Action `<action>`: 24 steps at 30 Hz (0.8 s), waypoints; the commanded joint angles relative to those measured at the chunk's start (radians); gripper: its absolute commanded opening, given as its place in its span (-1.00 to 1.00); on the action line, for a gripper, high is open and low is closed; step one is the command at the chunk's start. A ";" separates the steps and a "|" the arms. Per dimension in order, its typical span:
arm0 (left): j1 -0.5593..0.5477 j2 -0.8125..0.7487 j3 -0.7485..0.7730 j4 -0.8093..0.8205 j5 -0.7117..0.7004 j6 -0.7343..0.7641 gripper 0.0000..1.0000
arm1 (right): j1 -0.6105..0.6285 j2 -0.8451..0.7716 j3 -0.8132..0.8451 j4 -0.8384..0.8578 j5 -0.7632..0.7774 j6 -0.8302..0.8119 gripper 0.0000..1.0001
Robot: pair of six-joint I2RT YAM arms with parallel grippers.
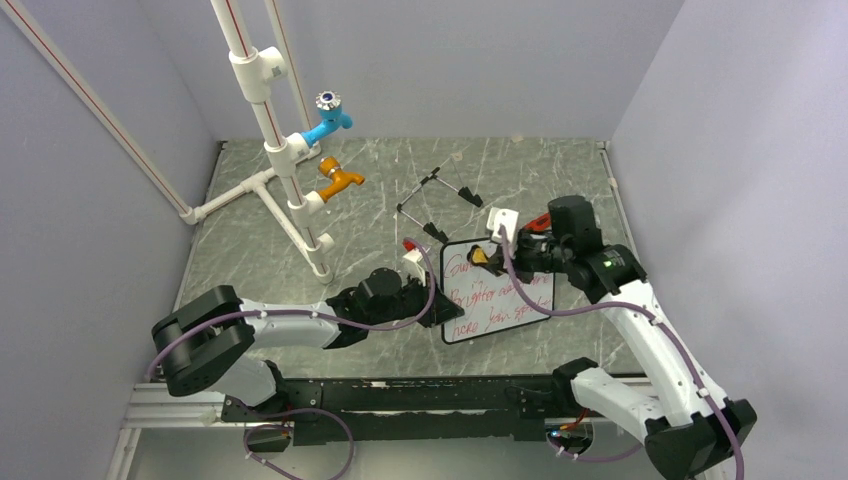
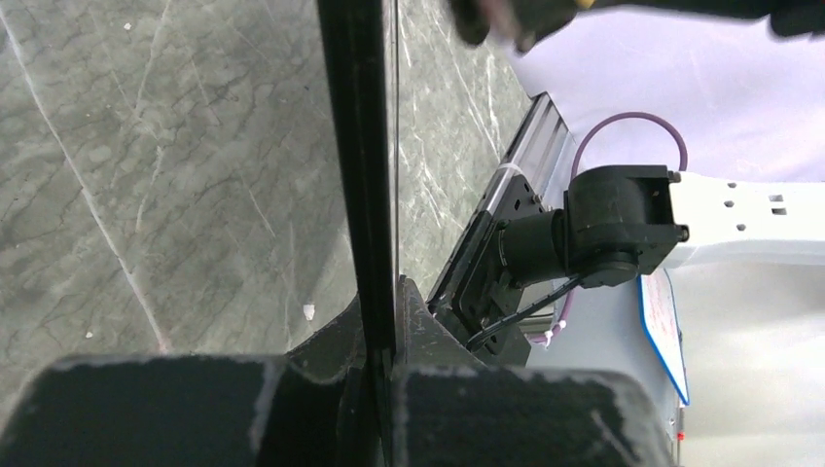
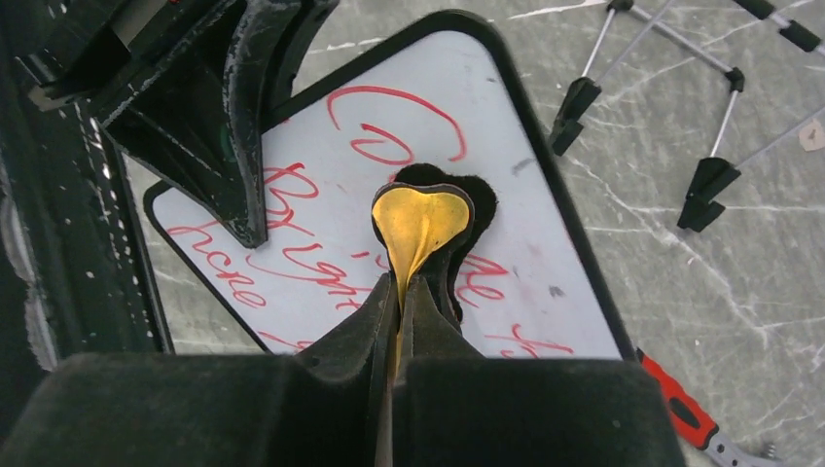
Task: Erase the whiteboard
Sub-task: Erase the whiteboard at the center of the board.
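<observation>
wire easel point(image 1: 421, 224) just behind whiteboard point(image 1: 500, 305), pipe stand point(image 1: 285, 152) far left, bare tabletop point(image 1: 378, 228) between

Red handwriting point(image 3: 292, 195) runs in lines across the whiteboard point(image 3: 530, 229). One word looks like "Bright". The rest is partly covered or too scrawled to read.

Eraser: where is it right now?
The eraser is pinched in the right hand, over the whiteboard's red writing; in the top view it is right of centre, near the board's far edge.
</observation>
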 commanded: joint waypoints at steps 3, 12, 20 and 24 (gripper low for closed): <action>-0.011 0.011 0.071 0.083 -0.035 -0.034 -1.00 | 0.225 0.066 -0.031 0.133 0.260 0.005 -1.00; -0.010 0.047 0.119 0.023 0.053 -0.033 -1.00 | 0.349 0.138 -0.030 0.249 0.458 0.050 -1.00; -0.010 0.047 0.090 0.054 0.073 -0.038 -1.00 | 0.325 0.158 -0.031 0.323 0.593 0.097 -1.00; -0.009 0.071 0.080 0.107 0.096 -0.047 -1.00 | 0.337 0.160 -0.017 0.224 0.365 0.040 -1.00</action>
